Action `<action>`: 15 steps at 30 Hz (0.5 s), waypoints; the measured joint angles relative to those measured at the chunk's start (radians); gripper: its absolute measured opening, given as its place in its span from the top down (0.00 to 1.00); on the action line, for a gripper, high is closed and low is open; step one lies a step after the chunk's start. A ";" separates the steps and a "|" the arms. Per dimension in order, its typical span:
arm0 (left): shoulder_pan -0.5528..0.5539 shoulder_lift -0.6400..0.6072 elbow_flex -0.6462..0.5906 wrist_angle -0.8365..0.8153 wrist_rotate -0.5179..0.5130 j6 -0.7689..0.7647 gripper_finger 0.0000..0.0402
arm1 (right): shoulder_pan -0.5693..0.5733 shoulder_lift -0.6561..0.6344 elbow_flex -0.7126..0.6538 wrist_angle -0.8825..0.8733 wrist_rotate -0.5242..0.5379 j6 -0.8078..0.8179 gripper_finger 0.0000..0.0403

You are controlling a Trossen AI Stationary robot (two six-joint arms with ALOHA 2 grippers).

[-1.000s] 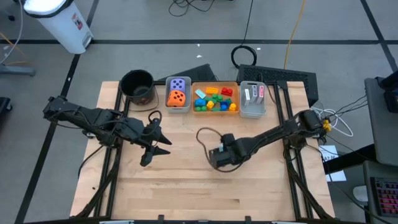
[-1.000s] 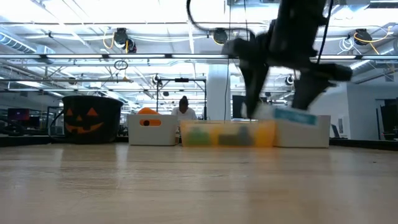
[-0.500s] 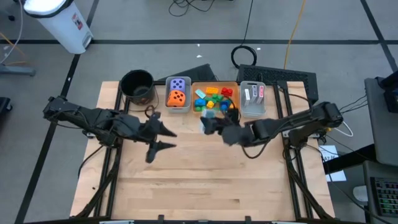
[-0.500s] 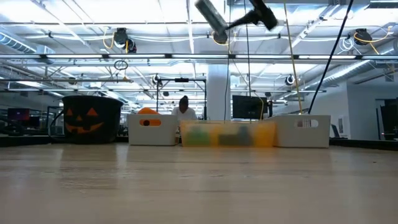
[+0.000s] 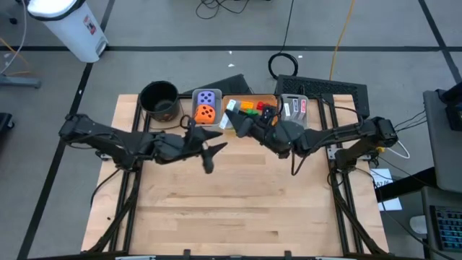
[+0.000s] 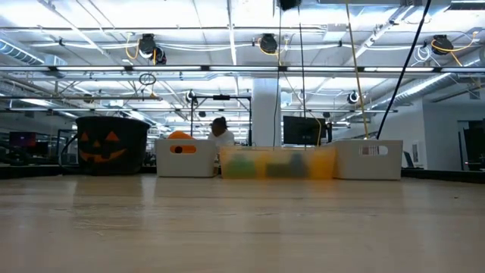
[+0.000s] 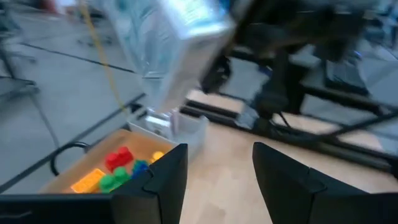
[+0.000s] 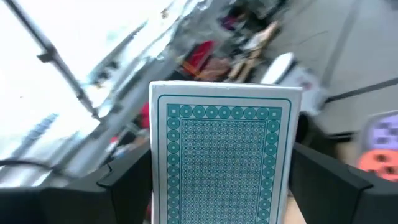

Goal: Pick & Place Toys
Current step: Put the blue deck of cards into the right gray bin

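The teal card pack (image 8: 225,152) sits pinched between the right gripper (image 8: 221,186) fingers, held up in the air over the orange bin (image 5: 268,97) of bricks (image 5: 251,108), back pattern facing the wrist cam. Looks like a light, stiff little box with a slick wrapper, so I'd guess it can slide or twist if the squeeze is only on the edges; gripping across the flat faces near the middle seems safest. The left gripper (image 5: 209,150) hangs just in front of the grey bin (image 5: 206,94) with the dice (image 5: 206,113), fingers apart with nothing in them. The card bin (image 5: 294,128) is right beside the bricks.
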 joint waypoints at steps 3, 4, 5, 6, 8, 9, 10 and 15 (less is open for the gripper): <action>0.016 0.037 0.000 0.071 -0.071 -0.024 0.54 | -0.017 0.000 0.000 0.049 -0.098 -0.014 0.24; 0.019 0.046 0.000 0.089 -0.096 -0.030 0.54 | -0.023 0.000 0.000 0.052 -0.133 -0.007 0.24; 0.020 0.054 0.000 0.100 -0.122 -0.039 0.54 | -0.031 0.000 0.000 0.051 -0.162 0.001 0.24; 0.020 0.058 0.000 0.110 -0.149 -0.048 0.54 | -0.039 -0.005 0.000 0.046 -0.189 0.004 0.24; 0.018 0.060 0.000 0.110 -0.203 -0.058 0.54 | -0.054 -0.025 0.000 0.022 -0.239 -0.005 0.24; 0.014 0.059 0.000 0.111 -0.227 -0.058 0.54 | -0.065 -0.032 0.000 0.021 -0.257 -0.008 0.25; 0.008 0.059 0.000 0.112 -0.251 -0.058 0.54 | -0.076 -0.039 0.002 0.019 -0.266 -0.008 0.25; -0.034 0.059 0.000 0.195 -0.361 0.031 0.54 | -0.131 -0.083 0.001 -0.019 -0.310 0.001 0.24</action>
